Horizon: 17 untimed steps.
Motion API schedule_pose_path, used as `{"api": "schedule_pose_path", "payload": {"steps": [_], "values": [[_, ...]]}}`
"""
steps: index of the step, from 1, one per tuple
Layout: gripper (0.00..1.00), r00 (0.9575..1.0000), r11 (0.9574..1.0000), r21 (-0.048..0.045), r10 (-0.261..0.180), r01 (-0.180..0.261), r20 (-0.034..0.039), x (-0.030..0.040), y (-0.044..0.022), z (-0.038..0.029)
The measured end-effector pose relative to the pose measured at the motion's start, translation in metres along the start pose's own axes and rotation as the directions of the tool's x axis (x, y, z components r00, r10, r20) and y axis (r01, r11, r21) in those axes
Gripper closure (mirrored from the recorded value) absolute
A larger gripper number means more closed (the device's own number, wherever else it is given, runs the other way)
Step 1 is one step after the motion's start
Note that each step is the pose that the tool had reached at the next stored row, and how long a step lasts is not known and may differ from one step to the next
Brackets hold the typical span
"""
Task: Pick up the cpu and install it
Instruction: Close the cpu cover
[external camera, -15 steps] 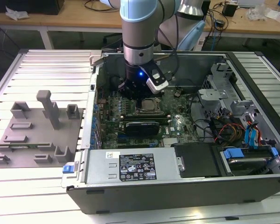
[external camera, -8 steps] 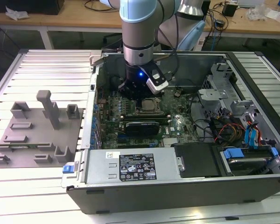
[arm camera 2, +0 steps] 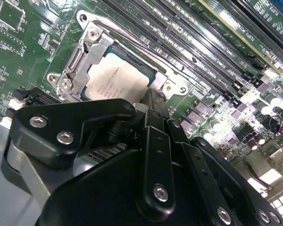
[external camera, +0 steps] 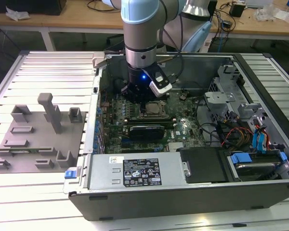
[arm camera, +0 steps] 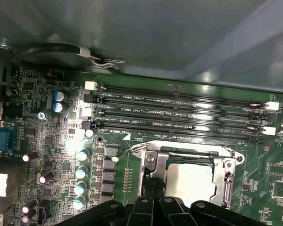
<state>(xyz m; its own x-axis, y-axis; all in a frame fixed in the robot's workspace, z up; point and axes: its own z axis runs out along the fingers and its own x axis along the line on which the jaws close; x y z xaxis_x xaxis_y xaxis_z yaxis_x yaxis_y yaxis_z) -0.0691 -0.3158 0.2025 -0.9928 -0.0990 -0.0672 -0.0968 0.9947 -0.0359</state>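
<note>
We see print in several places: a white label and a black label on the power supply [external camera: 135, 172] along the near side of the open computer case [external camera: 260, 190], small white lettering beside the memory slots [arm camera: 179, 113] in the first wrist view, and faint lines of text on the cpu [arm camera 2: 115, 77] itself. The cpu is a flat square with a pale silver-grey top. It lies flat inside the metal socket frame [arm camera 2: 87, 52] on the green motherboard [arm camera: 52, 146].

The gripper [arm camera 2: 153, 100] hangs right over the socket, at one edge of the cpu. The jaws look clenched together with nothing between them.

The dark memory slots run just beside the socket, and a row of blue-topped capacitors [arm camera: 81, 172] stands near it. On the exterior view's left, a grey tray [external camera: 33, 139] with upright blocks rests on the slatted bench [external camera: 53, 67], well apart from the motherboard.
</note>
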Motion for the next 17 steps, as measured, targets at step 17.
{"api": "schedule_pose_path", "payload": {"steps": [17], "values": [[0.89,1.0,1.0,0.0003,0.0,0.0,-0.0002,-0.0006,0.0007,-0.011]]}}
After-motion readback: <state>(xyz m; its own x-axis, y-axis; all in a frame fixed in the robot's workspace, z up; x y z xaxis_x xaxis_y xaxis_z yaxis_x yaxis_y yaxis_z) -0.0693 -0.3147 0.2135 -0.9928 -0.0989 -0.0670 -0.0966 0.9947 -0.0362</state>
